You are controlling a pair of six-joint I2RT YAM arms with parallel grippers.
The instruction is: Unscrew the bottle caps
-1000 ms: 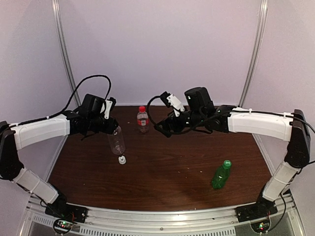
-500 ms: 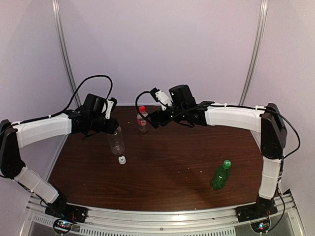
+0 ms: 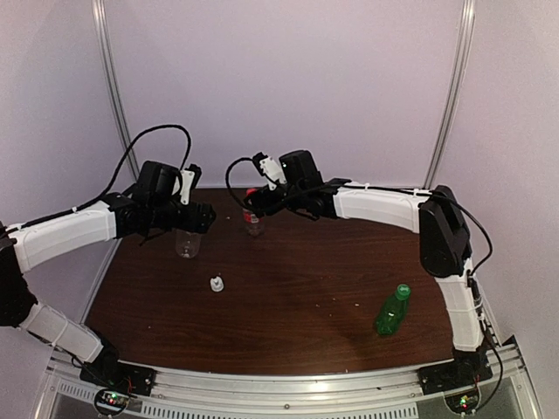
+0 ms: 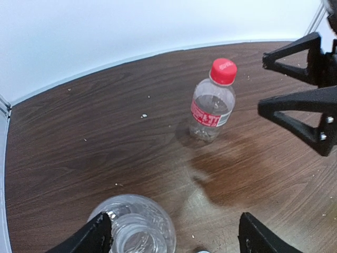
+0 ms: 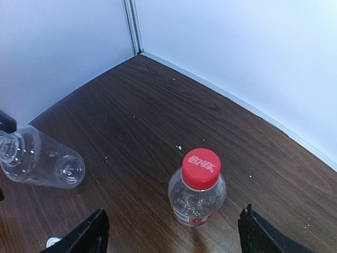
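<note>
A clear bottle (image 3: 186,243) with no cap is under my left gripper (image 3: 194,218). Its open mouth (image 4: 131,237) lies against the left finger, and the jaws stand wide open (image 4: 175,217). In the right wrist view this clear bottle (image 5: 45,163) looks tilted. The white nozzle cap (image 3: 216,283) lies on the table in front of it. The red cap (image 5: 200,167) is on its upright bottle (image 3: 253,224). My right gripper (image 5: 174,213) is open, its fingertips still short of that bottle, not touching. The green cap (image 3: 403,290) is on its green bottle (image 3: 390,314).
The brown table (image 3: 297,288) ends at a white wall at the back and at metal posts (image 3: 112,87) in the corners. The green bottle is at the front right, away from both arms. My right gripper (image 4: 263,83) shows at the right of the left wrist view.
My left gripper has opened and let go of the clear bottle, which now sits lower under it. My right arm has swung left toward the red-capped bottle.
</note>
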